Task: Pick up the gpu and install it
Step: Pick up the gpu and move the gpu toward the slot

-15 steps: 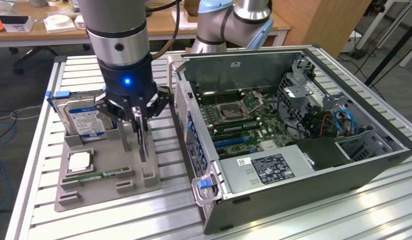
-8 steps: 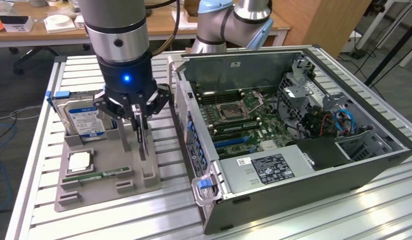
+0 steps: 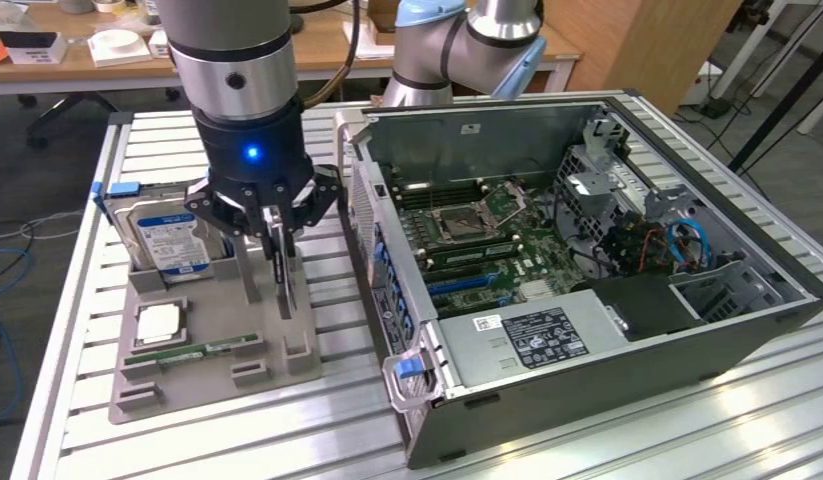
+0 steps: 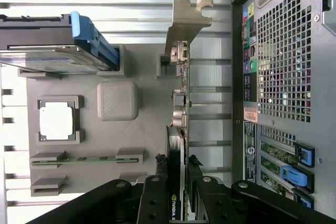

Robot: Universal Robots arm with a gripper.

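A silver and black robot arm point(image 3: 238, 60) comes straight down from above, its wrist vertical and a small blue light glowing on the black collar. Its black gripper point(image 3: 275, 232) points downward over a grey plastic parts tray point(image 3: 211, 385) that lies on a slatted aluminium table point(image 3: 585, 440).

The gripper is set narrowly around the gpu point(image 3: 286, 285), a thin, flat, dark expansion card standing on edge in the tray. In the wrist view the black fingers point(image 4: 157, 182) sit one against each face of the gpu point(image 4: 179, 108) near its upper edge, so the gripper point(image 4: 177, 162) holds the card. The card's silvery metal bracket point(image 4: 188, 19) sticks out at the end away from the gripper. The card's lower edge is down among the tray's grey posts; whether it is seated there or lifted slightly cannot be told.

On the tray, to the exterior view's left of the card, a boxy silver hard drive with a blue and white label point(image 3: 164, 240) stands in its slot. A square silver processor chip point(image 3: 158, 325) and a small green memory stick point(image 3: 191, 350) lie nearby.

An open dark grey computer case point(image 3: 731, 340) lies just beside the tray, on the exterior view's right, with its green motherboard exposed.
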